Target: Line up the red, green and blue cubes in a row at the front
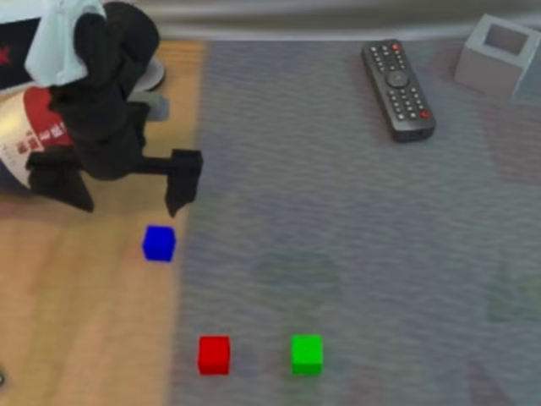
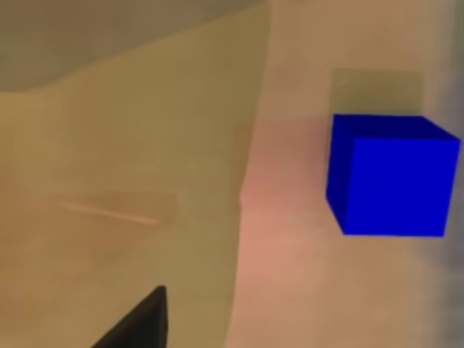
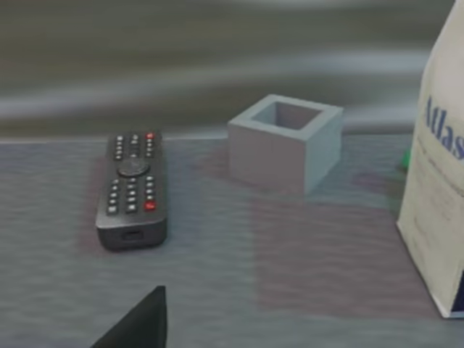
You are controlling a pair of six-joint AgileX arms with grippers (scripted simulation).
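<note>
The blue cube (image 1: pixel 159 243) sits on the wooden strip at the left, well behind the other two. Red cube (image 1: pixel 214 354) and green cube (image 1: pixel 306 353) stand side by side near the front edge, two cube-widths or so apart. My left gripper (image 1: pixel 127 188) hovers just behind the blue cube, open and holding nothing. The left wrist view shows the blue cube (image 2: pixel 391 177) ahead and off to one side of one dark fingertip (image 2: pixel 148 319). My right arm is outside the top view; one fingertip (image 3: pixel 145 322) shows in its wrist view, with nothing held.
A black remote (image 1: pixel 398 89) and a grey hollow block (image 1: pixel 499 55) lie at the back right on the grey mat (image 1: pixel 355 237). A labelled bottle (image 1: pixel 30 139) lies under my left arm. A white carton (image 3: pixel 438 167) stands near the block (image 3: pixel 286 141).
</note>
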